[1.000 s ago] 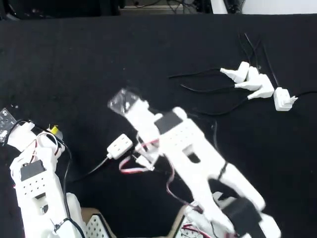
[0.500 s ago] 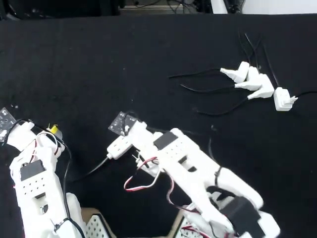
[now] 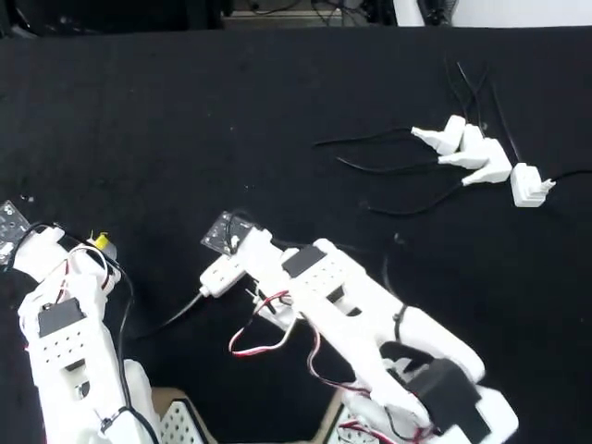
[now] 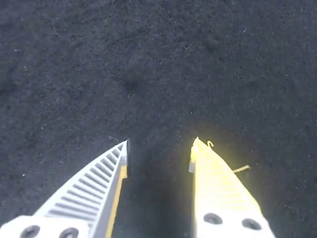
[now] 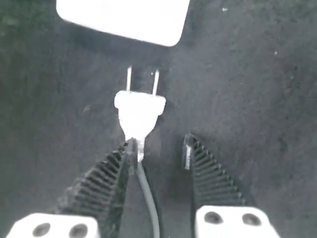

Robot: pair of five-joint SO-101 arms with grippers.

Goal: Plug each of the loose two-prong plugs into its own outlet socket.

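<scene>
A white outlet block (image 5: 124, 20) lies on the black table. A white two-prong plug (image 5: 140, 106) lies just short of it, prongs pointing at the block without touching it. My right gripper (image 5: 158, 144) stands open right behind the plug, and the plug's cord runs back between its fingers, close to one of them. From above, the right gripper (image 3: 226, 232) sits beside the outlet block (image 3: 218, 277), with the right arm covering the plug. My left gripper (image 4: 159, 144) is open over bare table, low at the table's left edge (image 3: 13, 225).
Several more white plugs (image 3: 467, 148) and a white adapter (image 3: 527, 184) lie with black cords at the far right. The outlet block's cable (image 3: 166, 322) trails toward the left arm's base. Red and white wires (image 3: 268, 319) hang under the right arm.
The right arm has drawn back and come down, bringing its gripper to just behind the plug. The left arm has kept still.
</scene>
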